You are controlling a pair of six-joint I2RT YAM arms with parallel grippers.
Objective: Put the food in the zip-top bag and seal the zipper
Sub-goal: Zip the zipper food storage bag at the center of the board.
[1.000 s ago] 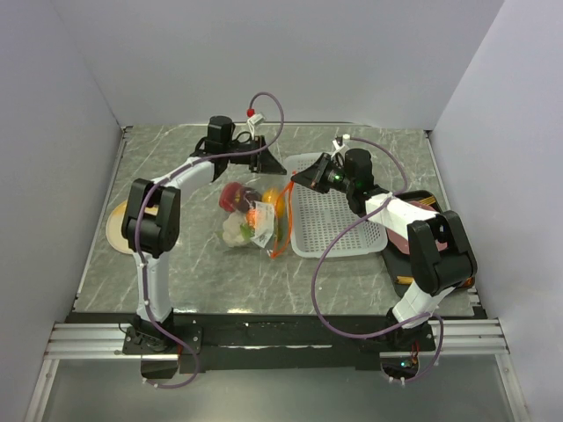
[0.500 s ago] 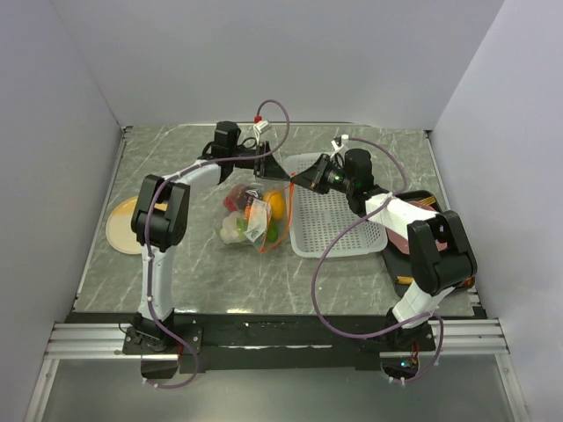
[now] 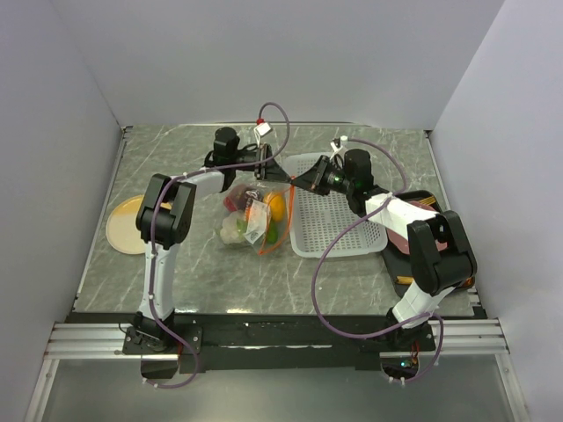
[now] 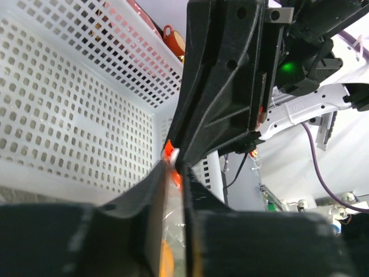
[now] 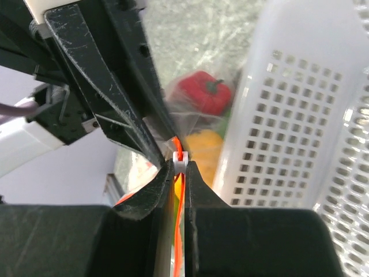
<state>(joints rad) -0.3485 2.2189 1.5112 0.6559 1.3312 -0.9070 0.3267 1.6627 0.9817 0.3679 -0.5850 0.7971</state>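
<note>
Ops: Table layout, big to small?

Dev: Grey marbled table with plain white walls round it. White perforated basket sits right of centre. Tan plate is at the far left, well apart from the rest.

Ops: Bag?

Dev: Clear crinkly bag lies just left of the basket, mouth side toward it. Can't tell if bag and basket wall touch.

Ops: Food?

Dev: Food is inside the bag. I can see a red pepper, a white cauliflower, a yellow and a green piece low in the bag. The rest is blurred by the film.

Ops: Zipper?

Dev: Orange-red zipper runs along the bag edge nearest the basket. Its far end is lifted to where both arms meet. Can't tell how much is sealed.

Ops: Grippers?

Dev: Left gripper comes in from the left. Its fingers are almost closed on the zipper, with strip and clear film sandwiched between them. Right gripper is tip to tip with it, clamped tight on the same zipper. A small white tab sits right at its fingertips.

Ops: Any readable text?

Dev: Small print on the white arm link, too blurred to read. Green light is lit on the right wrist.
</note>
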